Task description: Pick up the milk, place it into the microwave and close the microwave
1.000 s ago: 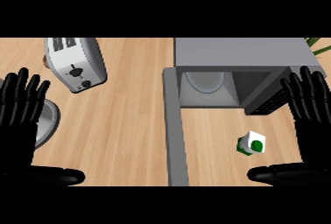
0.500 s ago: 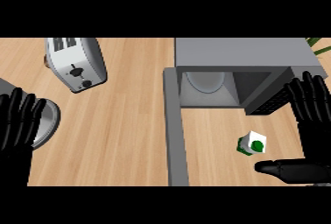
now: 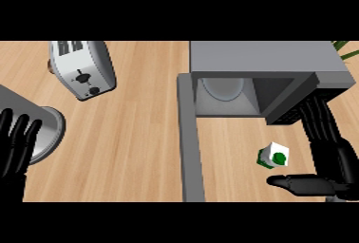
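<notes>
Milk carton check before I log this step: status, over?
Both hands open, right hand beside the milk carton, left hand low at left edge. Carton upright on counter, not held. Microwave door open, path clear.

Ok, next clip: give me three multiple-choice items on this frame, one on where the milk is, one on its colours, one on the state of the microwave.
1. Where does the milk carton stand?
A. Inside the microwave
B. On the counter in front of the microwave, just left of the right robot hand
C. Beside the toaster

2. What colours does the carton show?
A. White and green
B. Red and yellow
C. All blue

3. How is the microwave?
A. Door shut
B. Door open, cavity showing
C. Lying on its side

Answers: 1 B, the carton stands on the wood counter beside the right robot hand, far from the toaster. 2 A, white faces with a green mark. 3 B, the door is swung out toward the viewer and the inside shows.
</notes>
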`<state>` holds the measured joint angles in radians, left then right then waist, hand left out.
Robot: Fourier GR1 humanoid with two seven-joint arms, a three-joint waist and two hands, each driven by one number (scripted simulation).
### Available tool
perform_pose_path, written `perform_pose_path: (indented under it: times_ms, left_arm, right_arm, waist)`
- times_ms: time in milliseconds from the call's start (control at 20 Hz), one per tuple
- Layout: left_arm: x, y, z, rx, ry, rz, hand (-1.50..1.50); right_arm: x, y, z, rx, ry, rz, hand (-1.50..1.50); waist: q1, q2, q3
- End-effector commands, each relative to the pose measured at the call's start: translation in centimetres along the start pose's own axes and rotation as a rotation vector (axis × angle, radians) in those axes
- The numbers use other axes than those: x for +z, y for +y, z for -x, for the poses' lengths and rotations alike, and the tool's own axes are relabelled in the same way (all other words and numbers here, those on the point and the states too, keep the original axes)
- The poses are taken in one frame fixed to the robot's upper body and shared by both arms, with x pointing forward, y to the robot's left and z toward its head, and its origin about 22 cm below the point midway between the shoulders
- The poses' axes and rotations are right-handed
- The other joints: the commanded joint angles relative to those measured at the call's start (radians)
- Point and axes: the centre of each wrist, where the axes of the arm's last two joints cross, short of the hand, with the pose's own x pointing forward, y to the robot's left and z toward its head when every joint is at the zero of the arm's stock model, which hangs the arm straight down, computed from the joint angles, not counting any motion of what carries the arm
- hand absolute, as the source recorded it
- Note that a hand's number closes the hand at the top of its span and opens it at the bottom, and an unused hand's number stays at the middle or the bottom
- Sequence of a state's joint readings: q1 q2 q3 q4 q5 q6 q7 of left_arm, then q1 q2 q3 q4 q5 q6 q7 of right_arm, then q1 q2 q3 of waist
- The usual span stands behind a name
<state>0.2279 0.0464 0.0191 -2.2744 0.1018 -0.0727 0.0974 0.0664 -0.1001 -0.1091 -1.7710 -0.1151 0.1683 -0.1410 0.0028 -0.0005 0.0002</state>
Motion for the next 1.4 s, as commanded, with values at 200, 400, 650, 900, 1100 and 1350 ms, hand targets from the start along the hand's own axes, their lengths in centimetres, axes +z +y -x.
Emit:
perform_pose_path:
  times_ms: [200, 400, 650, 900, 1100, 1350]
  left_arm:
    - [0.7, -0.3, -1.5, 0.01, 0.023, 0.03, -1.5]
    - [2.3, -1.6, -1.7, 0.004, -0.01, 0.024, -1.5]
    - [2.1, -0.8, -1.1, -0.002, 0.016, 0.003, -1.5]
    - [2.0, -1.0, -2.0, -0.005, 0.004, 0.004, -1.5]
    - [3.3, -1.9, -1.6, -0.001, 0.009, 0.014, -1.5]
    - [2.8, -1.3, -2.2, -0.028, 0.0, 0.008, -1.5]
  right_arm:
    - [2.7, -0.5, 5.4, 0.047, 0.07, 0.029, -1.5]
    - [4.2, -3.6, 8.9, 0.065, 0.091, 0.065, -1.5]
    - [5.7, -5.1, 11.2, 0.064, 0.091, 0.109, -1.5]
    - [5.6, -6.5, 11.8, 0.058, 0.115, 0.075, -1.5]
    - [6.3, -3.3, 15.3, -0.002, 0.11, 0.075, -1.5]
    - [5.8, -4.4, 17.3, -0.001, 0.122, 0.09, -1.5]
  waist:
    - [0.0, 0.0, 0.0]
    - [0.007, 0.001, 0.001]
    - [0.003, 0.001, 0.0]
    - [0.001, 0.0, 0.0]
    - [0.005, 0.0, 0.0]
    - [0.005, 0.001, 0.0]
